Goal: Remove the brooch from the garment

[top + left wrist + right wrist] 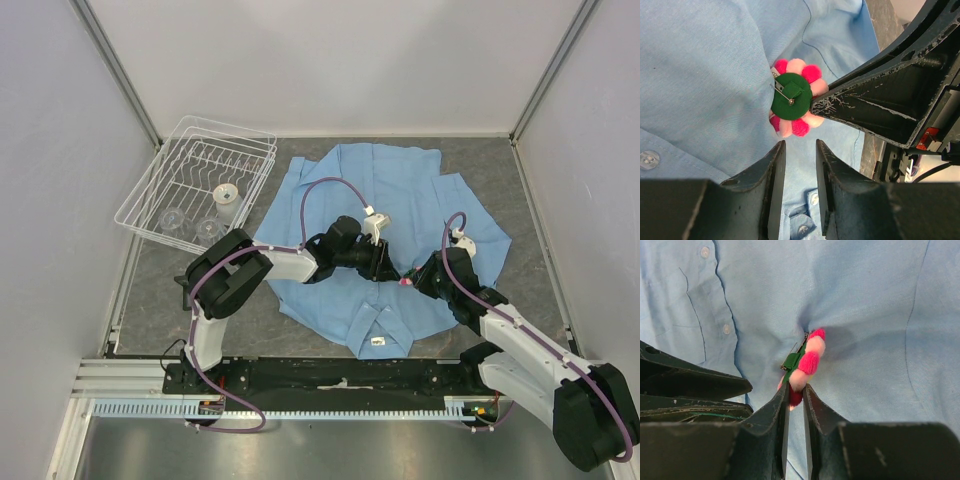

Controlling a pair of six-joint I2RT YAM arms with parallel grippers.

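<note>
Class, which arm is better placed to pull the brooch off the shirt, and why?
Right, probably: the right gripper pinches the brooch by its edge; the left gripper stands open just short.

top external: high above the near edge, looking down on the whole table | left wrist: very close, facing the brooch from its green back | right wrist: very close, seeing it edge-on | shared: brooch and surrounding garment, in all three views
</note>
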